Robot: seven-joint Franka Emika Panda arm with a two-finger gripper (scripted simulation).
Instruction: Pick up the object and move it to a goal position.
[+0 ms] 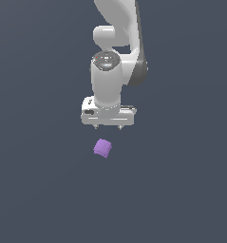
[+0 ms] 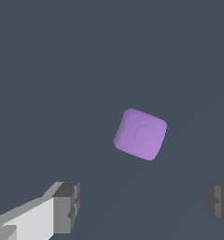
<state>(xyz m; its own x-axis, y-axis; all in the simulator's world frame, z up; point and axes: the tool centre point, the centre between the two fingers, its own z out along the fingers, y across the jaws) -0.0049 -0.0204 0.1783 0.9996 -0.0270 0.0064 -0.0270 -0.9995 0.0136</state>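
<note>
A small plain purple cube (image 1: 102,148) lies on the dark grey floor, turned at an angle. It also shows in the wrist view (image 2: 140,134). My white gripper (image 1: 108,127) hangs above the floor, just behind and above the cube in the exterior view. Its two fingers are spread wide and hold nothing. In the wrist view the gripper (image 2: 144,206) shows both dark fingertips (image 2: 66,206), with the cube lying beyond the gap between them, not inside it.
A plain dark grey floor (image 1: 39,190) fills both views. The white arm (image 1: 117,42) rises behind the gripper toward the top of the exterior view.
</note>
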